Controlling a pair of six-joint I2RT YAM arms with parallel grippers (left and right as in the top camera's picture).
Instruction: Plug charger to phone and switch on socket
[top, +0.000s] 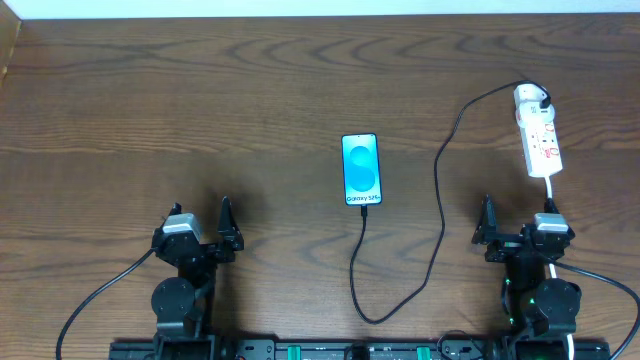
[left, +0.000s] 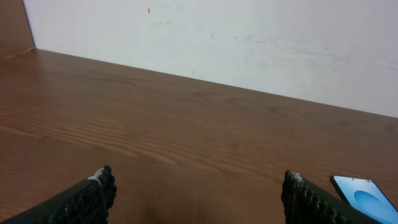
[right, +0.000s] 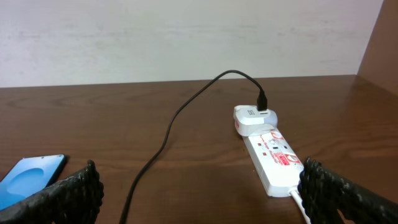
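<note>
While both arms sit parked at the near edge, a brown wood-grain table (top: 200, 100) fills the overhead view, w/ a pale wall (left: 249, 37) at its far side.

Left gripper (top: 200, 215), near-left of table: fingers spread wide, nothing btwn them, only bare wood ahead in its wrist view. Right gripper (top: 518, 215), near-right: jaws likewise spread to the full, holding nothing, pointing straight ahead toward the far edge.

Socket (top: 540, 135), a narrow white strip w/ red markings, lies flat far-right, just beyond the right gripper, long axis running roughly near-to-far. Its white cord (top: 552, 190) leaves the near end and passes beside the right gripper. Switch position: can't tell from any view.

Phone (top: 361, 169) lies flat at table centre, screen up and lit blue-teal w/ dark "Galaxy" text, well apart from both grippers and about midway btwn them; its corner shows at the right edge of the left wrist view and the left edge of the right wrist view.

Charger (top: 442, 200): thin black cable running from the phone's near short edge down to a loop near the table's front, then up the right side to a white plug head (top: 530, 97) seated at the socket's far end. The plug tip (top: 367, 208) meets the phone's near edge; how deep it sits can't be made out.
</note>
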